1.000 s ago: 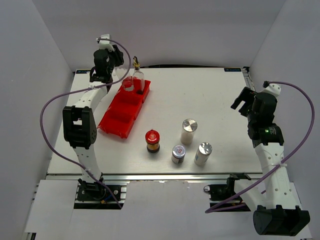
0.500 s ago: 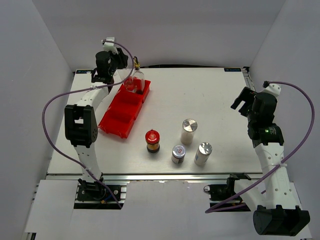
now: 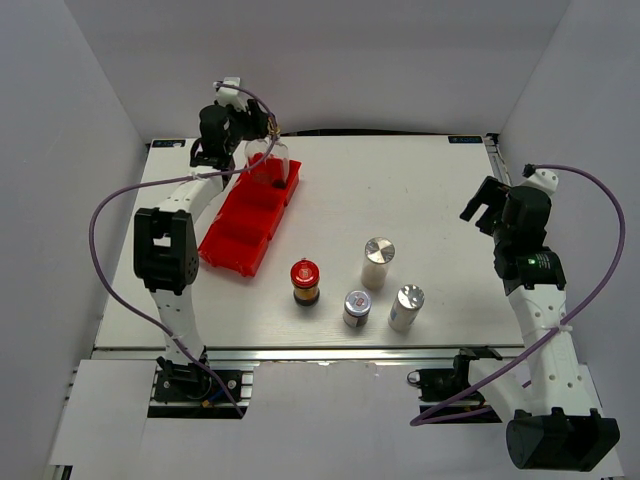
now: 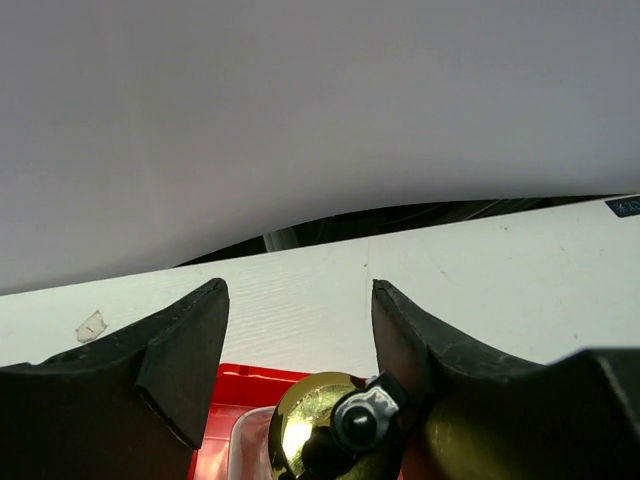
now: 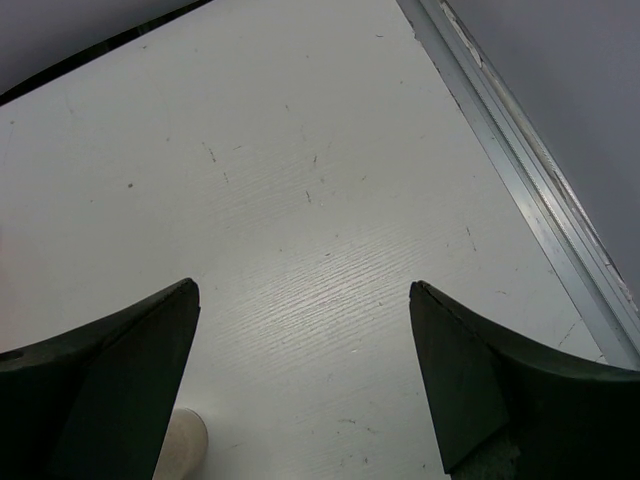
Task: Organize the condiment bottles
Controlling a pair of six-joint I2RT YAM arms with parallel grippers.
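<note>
Glass cruets [image 3: 266, 160] at the red tray's [image 3: 240, 238] far end, partly hidden by the left gripper [image 3: 261, 125]. Right wrist view: pale object [image 5: 182, 446] cut off at lower edge.

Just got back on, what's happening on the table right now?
The left gripper hangs open over a gold-spouted clear glass cruet standing in the far compartment of the red divided plastic tray. The red-lidded dark jar, short silver-lidded jar and two white silver-capped shakers stand on the table, outside the tray. The right gripper is open and empty.

Red div. tray [image 3: 238, 238] far-left on white table [image 3: 420, 200], set diag.
</note>
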